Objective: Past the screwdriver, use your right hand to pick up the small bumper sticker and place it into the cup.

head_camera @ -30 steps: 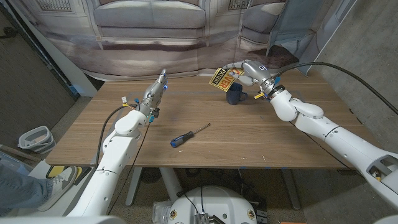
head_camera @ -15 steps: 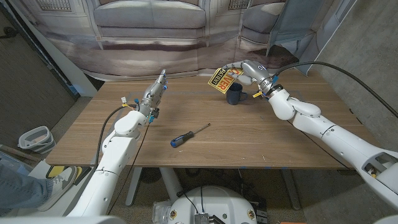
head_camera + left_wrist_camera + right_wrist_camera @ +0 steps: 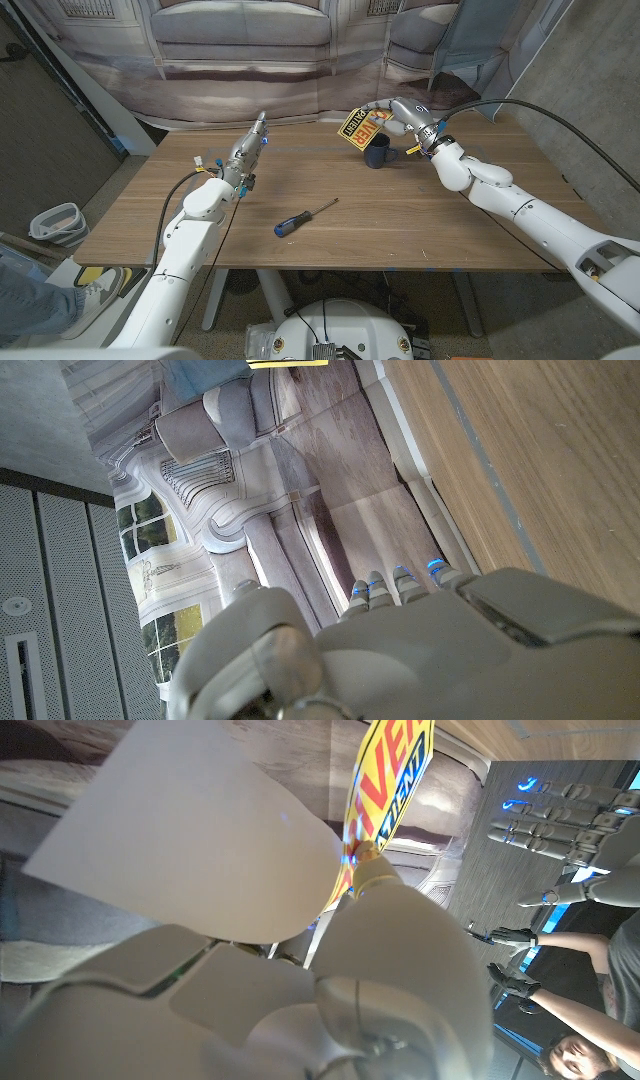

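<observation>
We log the wooden table (image 3: pixel 420 225); right hand (image 3: pixel 392 113) at 1 o'clock pinches the yellow bumper sticker (image 3: pixel 362 127) above the dark blue cup (image 3: pixel 377 152). Left hand (image 3: pixel 252 143) at 11 o'clock, fingers straight, holding nothing. Blue-handled screwdriver (image 3: pixel 303 217) centre.

— Open wood across the table (image 3: pixel 420 225) middle, save a screwdriver (image 3: pixel 303 216) lying aslant.
— At the far edge, cup (image 3: pixel 377 152) beneath the sticker-holding right hand (image 3: pixel 398 117); left hand (image 3: pixel 250 150) well apart.
</observation>
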Robot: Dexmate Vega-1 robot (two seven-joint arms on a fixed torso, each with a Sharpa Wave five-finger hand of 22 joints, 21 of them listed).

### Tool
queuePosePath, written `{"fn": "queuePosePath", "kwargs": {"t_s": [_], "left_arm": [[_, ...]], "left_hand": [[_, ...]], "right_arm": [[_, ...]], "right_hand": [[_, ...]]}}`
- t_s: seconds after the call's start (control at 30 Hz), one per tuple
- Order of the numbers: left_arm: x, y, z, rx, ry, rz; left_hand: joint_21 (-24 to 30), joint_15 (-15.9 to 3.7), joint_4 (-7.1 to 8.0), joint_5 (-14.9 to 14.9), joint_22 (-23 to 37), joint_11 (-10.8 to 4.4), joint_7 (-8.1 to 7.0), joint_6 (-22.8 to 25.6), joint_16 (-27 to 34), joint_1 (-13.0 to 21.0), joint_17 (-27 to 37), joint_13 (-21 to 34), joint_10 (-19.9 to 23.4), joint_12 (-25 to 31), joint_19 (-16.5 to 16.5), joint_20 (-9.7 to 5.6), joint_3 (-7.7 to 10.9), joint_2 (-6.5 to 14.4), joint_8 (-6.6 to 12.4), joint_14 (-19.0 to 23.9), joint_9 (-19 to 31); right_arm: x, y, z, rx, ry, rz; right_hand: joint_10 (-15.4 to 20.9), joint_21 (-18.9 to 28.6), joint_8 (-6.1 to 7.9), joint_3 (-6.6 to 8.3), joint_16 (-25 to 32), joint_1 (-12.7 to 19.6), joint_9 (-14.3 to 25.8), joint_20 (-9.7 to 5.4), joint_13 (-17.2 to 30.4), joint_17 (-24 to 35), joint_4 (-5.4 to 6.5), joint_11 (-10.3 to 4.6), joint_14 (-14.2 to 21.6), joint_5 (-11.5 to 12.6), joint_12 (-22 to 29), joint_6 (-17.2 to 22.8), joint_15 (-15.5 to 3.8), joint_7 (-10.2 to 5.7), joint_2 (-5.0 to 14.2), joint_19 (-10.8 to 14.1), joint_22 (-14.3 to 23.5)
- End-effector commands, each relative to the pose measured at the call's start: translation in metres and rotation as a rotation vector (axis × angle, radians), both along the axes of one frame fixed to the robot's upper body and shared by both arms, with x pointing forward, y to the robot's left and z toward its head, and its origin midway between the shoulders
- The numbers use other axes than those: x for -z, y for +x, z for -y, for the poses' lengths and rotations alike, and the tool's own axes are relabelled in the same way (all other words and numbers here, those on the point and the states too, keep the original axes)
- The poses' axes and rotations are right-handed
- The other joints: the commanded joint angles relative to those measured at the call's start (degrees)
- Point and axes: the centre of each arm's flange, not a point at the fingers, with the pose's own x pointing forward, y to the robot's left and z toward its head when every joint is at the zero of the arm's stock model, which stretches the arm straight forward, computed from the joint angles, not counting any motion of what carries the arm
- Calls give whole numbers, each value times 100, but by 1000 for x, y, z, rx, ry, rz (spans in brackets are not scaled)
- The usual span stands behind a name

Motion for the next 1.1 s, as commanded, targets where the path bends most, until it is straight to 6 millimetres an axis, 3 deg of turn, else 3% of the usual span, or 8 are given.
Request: {"fn": "queuePosePath", "kwargs": {"t_s": [0.03,0.63,1.1], "left_arm": [[1,0,0,-1,-3,-1],[1,4,0,1,-4,-4],[6,4,-2,-1,-10,-15]], "left_hand": [[8,20,-5,-23,22,5,-12,-11,-1,60,12,34,-59,-3,-75,17,-39,8,-16,-52,26],[7,21,-1,-24,22,5,-8,-14,2,68,12,34,-57,-1,-82,21,-52,14,-18,-48,26],[10,21,1,-25,23,6,-11,-4,2,73,12,34,-53,2,-80,21,-62,18,-14,-52,26]], "right_arm": [[-1,10,4,26,21,-23],[0,15,8,30,34,-74],[4,21,4,31,30,-96]], "right_hand": [[-60,-30,4,4,4,-46,-4,-836,1,-5,17,11,-25,15,-10,-17,-719,5,-3,18,-4],[-173,-142,-26,-62,30,-220,-11,-762,-41,-108,71,151,-129,18,-25,-130,-579,38,-86,65,0],[-213,-201,-29,-68,43,-270,-17,-736,-61,-157,84,160,-162,35,-25,-169,-555,47,-89,71,2]]}}
